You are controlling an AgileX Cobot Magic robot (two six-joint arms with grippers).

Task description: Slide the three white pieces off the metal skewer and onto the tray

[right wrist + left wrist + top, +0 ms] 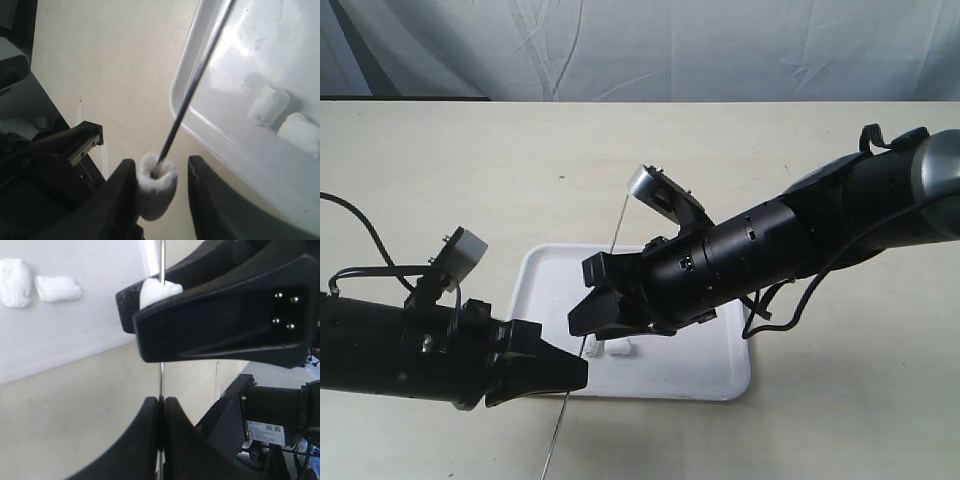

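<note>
Closest to the lens in the exterior view, the left claw (pixel 575 372) sits at the near edge of the tray (pixel 710 375), clenched on the metal skewer (pixel 615 225). The left wrist view shows this plainly: its two black fingers (pixel 145 440) are pressed together with the thin rod (pixel 161 380) pinched in the seam between them. The skewer stands steeply, leaning a little to the right towards its top. Its lower end pokes out below the left claw, and its upper end rises past the far rim of the tray.

Higher on the rod, the right claw (pixel 582 298) reaches in from the right across the tray. Its jaws are parted and bracket the third white piece (pixel 156 185), which is threaded on the skewer (pixel 200 75). One finger (pixel 122 200) touches the piece, while the other stands just beside it with a narrow gap, so the claw is released rather than clamped. From the left wrist, that piece (pixel 157 291) shows wedged between the right claw's fingers, well above the left claw's grip.

Two white pieces (pixel 610 349) lie on the tray floor just beside each other, off the skewer, below the right claw. The tray rests flat on the pale desk (pixel 470 170)
</note>
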